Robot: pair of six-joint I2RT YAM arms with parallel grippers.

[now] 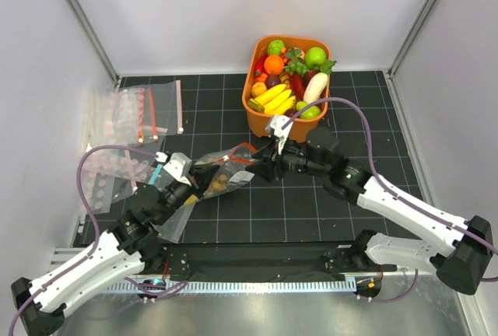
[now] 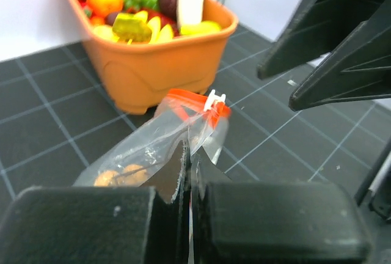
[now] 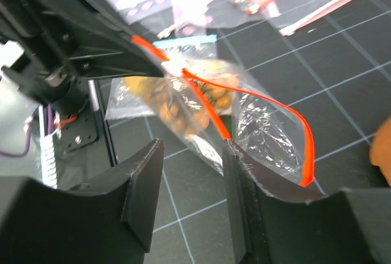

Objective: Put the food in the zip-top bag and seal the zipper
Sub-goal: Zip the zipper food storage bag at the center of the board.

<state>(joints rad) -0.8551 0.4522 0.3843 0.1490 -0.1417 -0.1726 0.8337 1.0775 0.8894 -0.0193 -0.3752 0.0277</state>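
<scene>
The zip-top bag (image 1: 226,171) is held tilted above the mat, with the cluster of brown balls (image 1: 219,183) inside. Its red-orange zipper (image 3: 211,112) gapes open at the mouth. My left gripper (image 1: 194,188) is shut on the bag's clear plastic (image 2: 160,145), with the balls (image 2: 119,175) just in front of its jaws (image 2: 189,166). My right gripper (image 1: 262,163) is open at the mouth. In the right wrist view (image 3: 192,148) one red lip ends at its right finger (image 3: 247,197) and the other loops outside it. I cannot pick out the cauliflower, lemon-like fruit or dark green piece.
An orange basket (image 1: 257,114) heaped with toy fruit and vegetables stands just behind the right gripper and shows in the left wrist view (image 2: 153,71). Several spare clear bags (image 1: 128,122) lie at the back left. White walls enclose the black grid mat (image 1: 366,118).
</scene>
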